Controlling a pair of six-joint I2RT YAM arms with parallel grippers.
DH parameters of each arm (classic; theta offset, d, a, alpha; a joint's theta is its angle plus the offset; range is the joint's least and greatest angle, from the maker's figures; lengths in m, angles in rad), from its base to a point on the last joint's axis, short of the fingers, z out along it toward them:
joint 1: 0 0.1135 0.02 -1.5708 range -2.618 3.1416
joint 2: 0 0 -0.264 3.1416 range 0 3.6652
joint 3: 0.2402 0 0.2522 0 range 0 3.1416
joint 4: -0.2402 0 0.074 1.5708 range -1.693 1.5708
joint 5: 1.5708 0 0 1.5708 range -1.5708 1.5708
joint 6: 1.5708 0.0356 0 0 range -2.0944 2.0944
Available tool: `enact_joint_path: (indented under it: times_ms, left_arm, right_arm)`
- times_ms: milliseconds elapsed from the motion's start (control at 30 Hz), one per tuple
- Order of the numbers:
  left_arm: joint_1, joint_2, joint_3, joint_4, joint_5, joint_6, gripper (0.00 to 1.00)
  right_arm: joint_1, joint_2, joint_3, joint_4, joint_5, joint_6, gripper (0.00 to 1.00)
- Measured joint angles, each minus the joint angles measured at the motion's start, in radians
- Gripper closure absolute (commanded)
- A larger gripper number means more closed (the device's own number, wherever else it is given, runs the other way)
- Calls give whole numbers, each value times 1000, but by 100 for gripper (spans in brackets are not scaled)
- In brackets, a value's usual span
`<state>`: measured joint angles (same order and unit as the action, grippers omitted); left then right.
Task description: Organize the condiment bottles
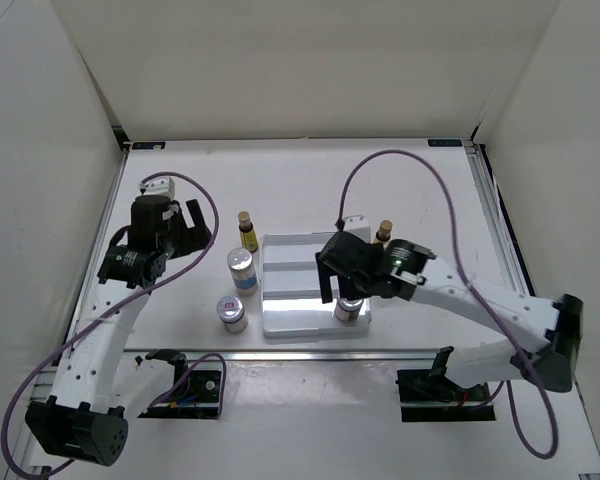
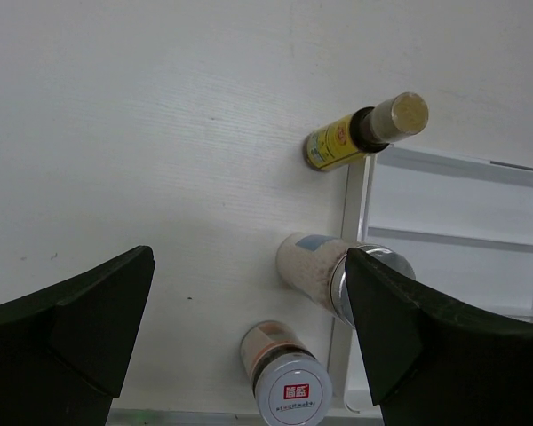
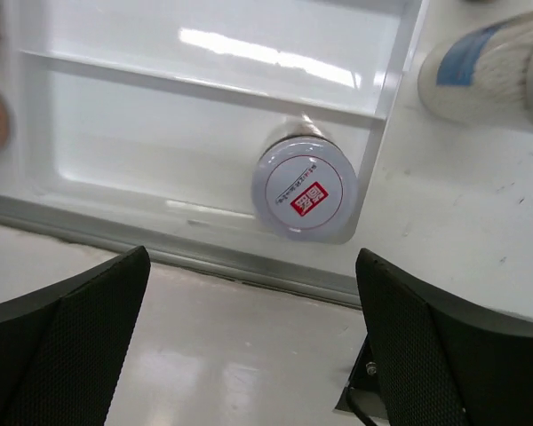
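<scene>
Beside the white tray's (image 1: 290, 265) left edge stand a brown yellow-labelled bottle (image 1: 247, 231), a white blue-labelled bottle (image 1: 242, 270) and a white red-labelled bottle (image 1: 231, 313). All three show in the left wrist view: brown (image 2: 360, 138), blue (image 2: 324, 271), red (image 2: 284, 377). My left gripper (image 1: 185, 228) is open and empty above the table left of them. A white bottle (image 1: 347, 310) stands in the tray's near right corner (image 3: 304, 186). My right gripper (image 1: 340, 288) is open just above it, not touching. A second brown bottle (image 1: 384, 233) stands right of the tray. Another blue-labelled white bottle (image 3: 484, 71) shows outside the tray.
The tray (image 3: 160, 133) has cross dividers and its other compartments hold nothing. The table's near metal rail (image 1: 310, 352) runs just below the tray. White walls enclose the table on three sides.
</scene>
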<state>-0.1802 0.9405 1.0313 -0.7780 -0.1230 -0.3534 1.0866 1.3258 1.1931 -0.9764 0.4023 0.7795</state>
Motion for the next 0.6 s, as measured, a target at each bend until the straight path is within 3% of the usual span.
enact_joint_path:
  times_ms: [167,400,600]
  left_arm:
    - [-8,20,-61,3,21,-45,1]
    - [-23,-63,-71,-55,165,-103,6]
    - [-31,-189,-72,-120,278,-154,10]
  right_arm:
    - [35,-210,71,-62,80,27,0]
    - [34,-670,-66,-74,110,43,0]
    - [34,-774,-87,-100,107,16,0]
